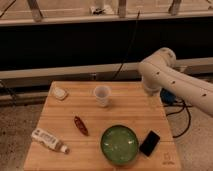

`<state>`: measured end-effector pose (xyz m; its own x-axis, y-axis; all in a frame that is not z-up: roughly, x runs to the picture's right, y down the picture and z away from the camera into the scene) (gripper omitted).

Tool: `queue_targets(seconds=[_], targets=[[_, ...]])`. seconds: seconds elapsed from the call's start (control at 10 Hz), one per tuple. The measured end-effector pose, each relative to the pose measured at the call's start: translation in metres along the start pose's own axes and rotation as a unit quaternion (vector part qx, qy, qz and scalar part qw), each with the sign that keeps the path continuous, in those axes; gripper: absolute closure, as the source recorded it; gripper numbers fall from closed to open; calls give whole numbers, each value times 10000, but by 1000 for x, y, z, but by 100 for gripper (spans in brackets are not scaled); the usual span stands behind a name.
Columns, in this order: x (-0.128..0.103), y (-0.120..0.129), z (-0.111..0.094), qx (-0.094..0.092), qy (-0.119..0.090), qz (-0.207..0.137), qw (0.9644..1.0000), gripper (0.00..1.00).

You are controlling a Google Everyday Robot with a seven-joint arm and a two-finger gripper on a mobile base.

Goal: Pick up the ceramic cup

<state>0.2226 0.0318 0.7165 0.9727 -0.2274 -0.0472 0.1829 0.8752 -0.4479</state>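
Ceramic cup [102,95] is set upright at the table's [132,102] rear middle, untouched — 1 green bowl [120,145] is laid nearer the front. Gripper is unseen beyond the arm [159,74] at right, fingers parted.

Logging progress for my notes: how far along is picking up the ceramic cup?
Done: nothing yet; the ceramic cup stands upright on the table, untouched. In hand: the arm hangs over the table's right rear edge; the gripper is out of view. Left: reach, grasp, lift.

Wooden table [134,107] bears ceramic cup [102,95], green bowl [119,145], phone [149,143], tube [48,140], red pod [80,125], pale lump [60,93].
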Motion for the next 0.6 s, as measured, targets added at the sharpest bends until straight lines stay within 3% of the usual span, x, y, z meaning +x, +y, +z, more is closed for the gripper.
queue_targets(seconds=[0.1, 0.6], targets=[[-8, -13, -2, 109, 21, -199, 9997, 20], [-23, -31, -8, 338, 117, -722, 9967, 20]])
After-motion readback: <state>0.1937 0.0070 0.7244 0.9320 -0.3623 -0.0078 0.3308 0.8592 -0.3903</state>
